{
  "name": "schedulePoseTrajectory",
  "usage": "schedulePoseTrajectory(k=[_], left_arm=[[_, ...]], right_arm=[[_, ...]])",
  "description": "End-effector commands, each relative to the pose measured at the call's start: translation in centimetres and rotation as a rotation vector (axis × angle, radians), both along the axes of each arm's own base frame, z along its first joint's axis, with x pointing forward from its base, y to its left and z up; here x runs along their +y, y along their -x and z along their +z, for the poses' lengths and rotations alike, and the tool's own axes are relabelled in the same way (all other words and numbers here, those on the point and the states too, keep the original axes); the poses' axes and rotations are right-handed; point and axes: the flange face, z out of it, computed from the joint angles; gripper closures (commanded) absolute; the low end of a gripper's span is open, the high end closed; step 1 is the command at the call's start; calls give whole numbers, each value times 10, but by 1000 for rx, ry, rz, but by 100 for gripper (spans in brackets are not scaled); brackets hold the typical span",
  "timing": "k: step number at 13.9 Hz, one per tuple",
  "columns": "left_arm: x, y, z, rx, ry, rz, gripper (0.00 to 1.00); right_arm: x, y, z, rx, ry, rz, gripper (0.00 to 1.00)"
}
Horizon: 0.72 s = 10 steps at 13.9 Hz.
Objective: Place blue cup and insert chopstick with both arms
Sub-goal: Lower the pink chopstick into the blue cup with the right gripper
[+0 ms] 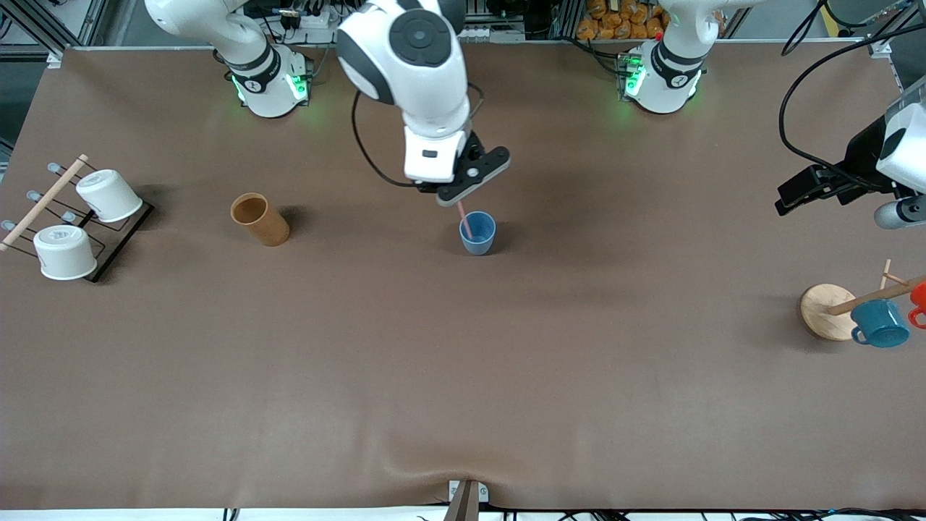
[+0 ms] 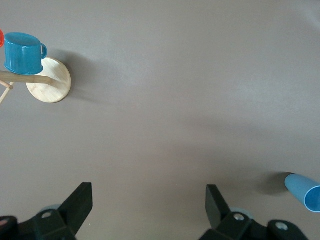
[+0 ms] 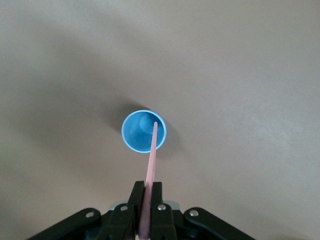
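Your right gripper (image 1: 457, 197) hangs over the one blue cup (image 1: 477, 233) at mid-table, clamping the single chopstick (image 3: 151, 165), whose lower tip is above the cup. Your left gripper (image 2: 147, 212), partly cut off, waits spread and empty.

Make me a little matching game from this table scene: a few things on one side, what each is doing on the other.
Things:
1. blue cup
2. chopstick
3. brown cup
4. teal mug

States:
A. hanging on a wooden rack
B. pinched in the right gripper, tip over a cup's mouth
C. upright, toward the right arm's end
D. upright mid-table

Pairs: 1-D, 2-B, 3-C, 4-A
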Motion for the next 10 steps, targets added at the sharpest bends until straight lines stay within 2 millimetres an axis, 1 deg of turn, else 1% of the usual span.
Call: schedulePoseTrajectory(k=[1, 2, 5, 7, 8, 9, 10], left_arm=[[-1, 1, 0, -3, 18, -23, 0], [0, 1, 0, -3, 18, -21, 0], [1, 1, 1, -5, 18, -21, 0], [1, 1, 1, -5, 18, -21, 0], [2, 1, 1, -5, 18, -20, 0], [2, 1, 1, -5, 18, -20, 0], [1, 0, 0, -3, 18, -21, 0]], right_arm=[[7, -3, 1, 0, -2, -36, 100], [7, -3, 0, 1, -1, -36, 100], [12, -3, -20, 22, 20, -32, 100], [13, -2, -24, 27, 25, -30, 100], [13, -2, -30, 34, 33, -31, 100], [14, -3, -43, 48, 46, -35, 100], [15, -4, -49, 54, 53, -36, 100]])
